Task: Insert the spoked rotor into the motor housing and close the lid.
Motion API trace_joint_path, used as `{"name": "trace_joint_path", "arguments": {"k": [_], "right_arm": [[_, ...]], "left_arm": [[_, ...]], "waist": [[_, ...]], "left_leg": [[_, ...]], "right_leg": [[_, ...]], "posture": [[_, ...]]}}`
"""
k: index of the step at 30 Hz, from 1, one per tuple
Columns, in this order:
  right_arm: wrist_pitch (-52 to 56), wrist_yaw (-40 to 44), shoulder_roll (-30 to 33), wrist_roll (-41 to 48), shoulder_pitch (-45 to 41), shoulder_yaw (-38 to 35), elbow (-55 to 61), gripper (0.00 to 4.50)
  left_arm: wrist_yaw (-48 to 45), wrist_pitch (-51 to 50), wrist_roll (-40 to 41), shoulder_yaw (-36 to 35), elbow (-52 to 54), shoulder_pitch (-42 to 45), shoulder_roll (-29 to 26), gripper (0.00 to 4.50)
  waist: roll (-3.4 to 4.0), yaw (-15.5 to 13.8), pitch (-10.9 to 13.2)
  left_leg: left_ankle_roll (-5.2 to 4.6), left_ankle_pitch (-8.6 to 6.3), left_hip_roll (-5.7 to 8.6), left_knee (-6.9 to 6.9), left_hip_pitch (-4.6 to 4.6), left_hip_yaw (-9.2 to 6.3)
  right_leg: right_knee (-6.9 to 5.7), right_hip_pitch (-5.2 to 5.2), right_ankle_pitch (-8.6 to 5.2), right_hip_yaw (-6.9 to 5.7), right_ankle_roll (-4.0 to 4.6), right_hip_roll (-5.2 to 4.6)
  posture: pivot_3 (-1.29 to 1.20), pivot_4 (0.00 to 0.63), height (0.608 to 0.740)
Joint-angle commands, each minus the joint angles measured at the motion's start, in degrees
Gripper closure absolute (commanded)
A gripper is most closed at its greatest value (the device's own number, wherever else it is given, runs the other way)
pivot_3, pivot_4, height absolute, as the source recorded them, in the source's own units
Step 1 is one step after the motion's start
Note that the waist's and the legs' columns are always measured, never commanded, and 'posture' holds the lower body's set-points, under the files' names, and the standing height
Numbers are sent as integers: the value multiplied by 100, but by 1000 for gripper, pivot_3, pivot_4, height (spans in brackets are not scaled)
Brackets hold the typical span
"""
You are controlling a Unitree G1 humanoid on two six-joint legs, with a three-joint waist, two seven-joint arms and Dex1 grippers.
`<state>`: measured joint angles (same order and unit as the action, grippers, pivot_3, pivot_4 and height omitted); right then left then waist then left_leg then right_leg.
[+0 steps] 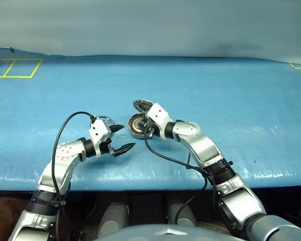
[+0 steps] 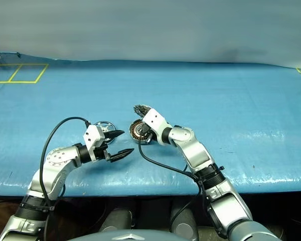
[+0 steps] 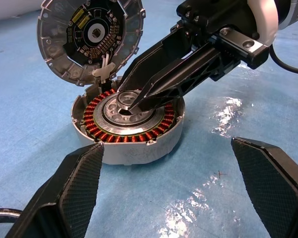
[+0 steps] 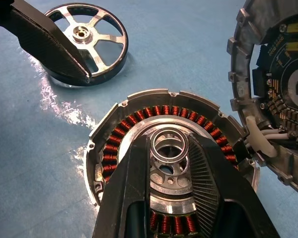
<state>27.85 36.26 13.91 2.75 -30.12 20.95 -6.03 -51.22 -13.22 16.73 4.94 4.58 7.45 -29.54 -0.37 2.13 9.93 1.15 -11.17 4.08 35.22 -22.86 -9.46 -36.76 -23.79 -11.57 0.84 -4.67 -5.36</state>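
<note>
Right fingers point(image 3: 139, 101), nearly closed, touch motor housing point(image 3: 129, 124) hub; left fingers point(image 3: 79, 183) spread wide.

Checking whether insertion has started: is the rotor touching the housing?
Apart. The right wrist view shows the rotor lying flat on the blue table, with bare surface between it and the housing.

Blue table cover point(image 1: 215, 90), yellow tape lines point(image 1: 15, 68)
</note>
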Motion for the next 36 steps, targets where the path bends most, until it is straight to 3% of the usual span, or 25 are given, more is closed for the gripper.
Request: {"name": "trace_joint_path", "arguments": {"k": [1, 22, 33, 36], "right_arm": [[-157, -6, -30, -26, -97, -120, 11, 3743], [-170, -22, -143, -76, -139, -178, -168, 3743], [-214, -18, -136, -144, -69, -171, -28, 166], [-182, -14, -152, -92, -62, -223, 37, 9]], "left_arm": [[23, 64, 23, -110, 255, -30, -72, 0], [66, 106, -21, -120, 251, -71, -83, 0], [101, 179, -67, -88, 181, -42, -71, 0], [103, 200, -86, -70, 159, -32, -64, 0]], "waist": [[0, 0, 0], [0, 1, 0], [1, 3, 0], [1, 4, 0]], "left_leg": [[0, 0, 0, 0, 0, 0], [0, 0, 0, 0, 3, 0], [1, 0, -1, -1, 6, 1], [0, 0, 0, -1, 6, 1]], "right_leg": [[0, 0, 0, 0, 0, 0], [-3, 0, 0, 1, 0, 1], [-4, 1, 0, 1, 0, 1], [-4, 2, 0, 1, 0, 1]], "posture": [[0, 150, 740], [0, 150, 740], [0, 150, 740], [0, 150, 740]]}}
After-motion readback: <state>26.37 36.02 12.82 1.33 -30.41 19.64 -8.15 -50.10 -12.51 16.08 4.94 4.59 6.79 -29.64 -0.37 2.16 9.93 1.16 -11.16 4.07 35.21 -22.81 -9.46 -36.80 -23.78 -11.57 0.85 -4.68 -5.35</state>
